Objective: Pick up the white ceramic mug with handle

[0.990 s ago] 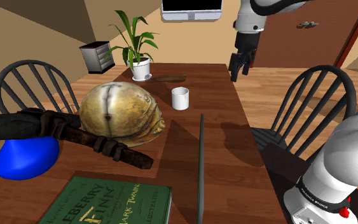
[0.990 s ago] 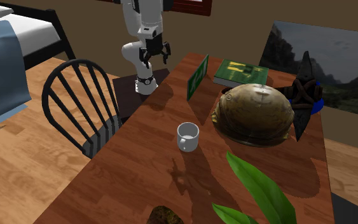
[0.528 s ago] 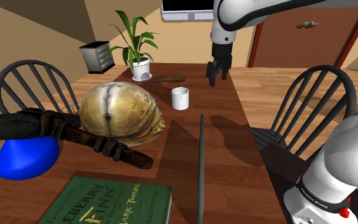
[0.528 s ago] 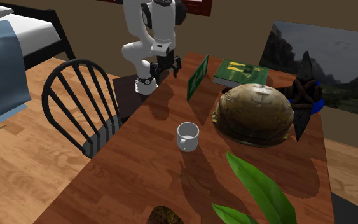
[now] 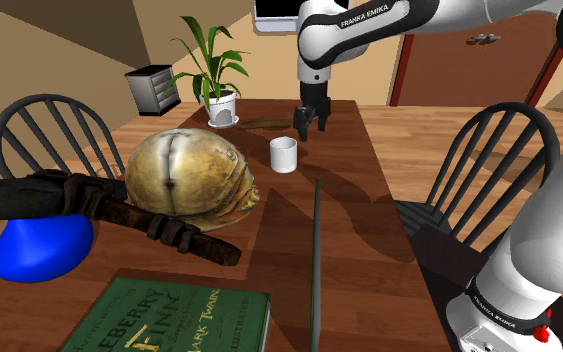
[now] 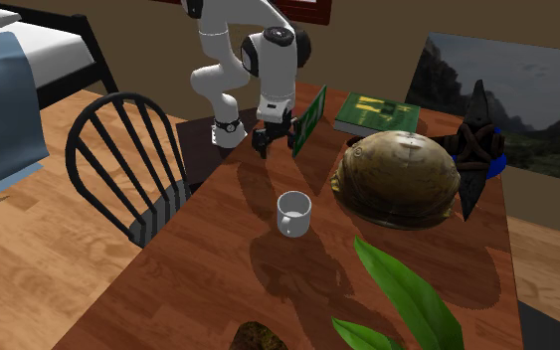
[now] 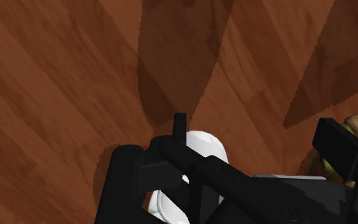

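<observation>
The white mug (image 5: 284,154) stands upright on the brown wooden table (image 5: 354,215), near the big round helmet (image 5: 191,172). The black gripper (image 5: 309,126) hangs in the air close above the mug. Its fingers look spread apart, with nothing in them.

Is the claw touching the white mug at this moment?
Apart. In the second exterior view the claw hangs short of the white mug, with a strip of bare table showing between them.
</observation>
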### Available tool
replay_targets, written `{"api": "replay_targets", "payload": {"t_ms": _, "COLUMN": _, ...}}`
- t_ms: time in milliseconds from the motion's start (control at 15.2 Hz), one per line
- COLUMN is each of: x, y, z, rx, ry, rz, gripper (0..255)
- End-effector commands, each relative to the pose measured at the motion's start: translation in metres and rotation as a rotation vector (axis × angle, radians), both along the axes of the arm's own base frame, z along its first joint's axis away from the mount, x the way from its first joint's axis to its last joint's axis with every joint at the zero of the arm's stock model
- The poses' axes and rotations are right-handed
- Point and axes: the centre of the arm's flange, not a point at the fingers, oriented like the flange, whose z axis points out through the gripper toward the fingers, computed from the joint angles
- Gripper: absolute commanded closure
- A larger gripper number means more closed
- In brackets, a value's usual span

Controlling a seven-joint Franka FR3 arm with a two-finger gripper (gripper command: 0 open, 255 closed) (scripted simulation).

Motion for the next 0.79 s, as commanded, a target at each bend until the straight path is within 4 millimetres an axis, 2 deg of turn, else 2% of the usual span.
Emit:
{"api": "replay_targets", "payload": {"t_ms": 0, "x": 0.021, "y": 0.009, "z": -0.01, "rx": -0.001, "ry": 0.004, "rz": 0.006, "gripper": 0}}
{"api": "replay_targets", "payload": {"t_ms": 660, "x": 0.137, "y": 0.043, "z": -0.069, "rx": -0.009, "ry": 0.024, "rz": 0.035, "gripper": 0}}
{"api": "replay_targets", "payload": {"t_ms": 726, "x": 0.141, "y": 0.045, "z": -0.071, "rx": -0.009, "ry": 0.025, "rz": 0.036, "gripper": 0}}
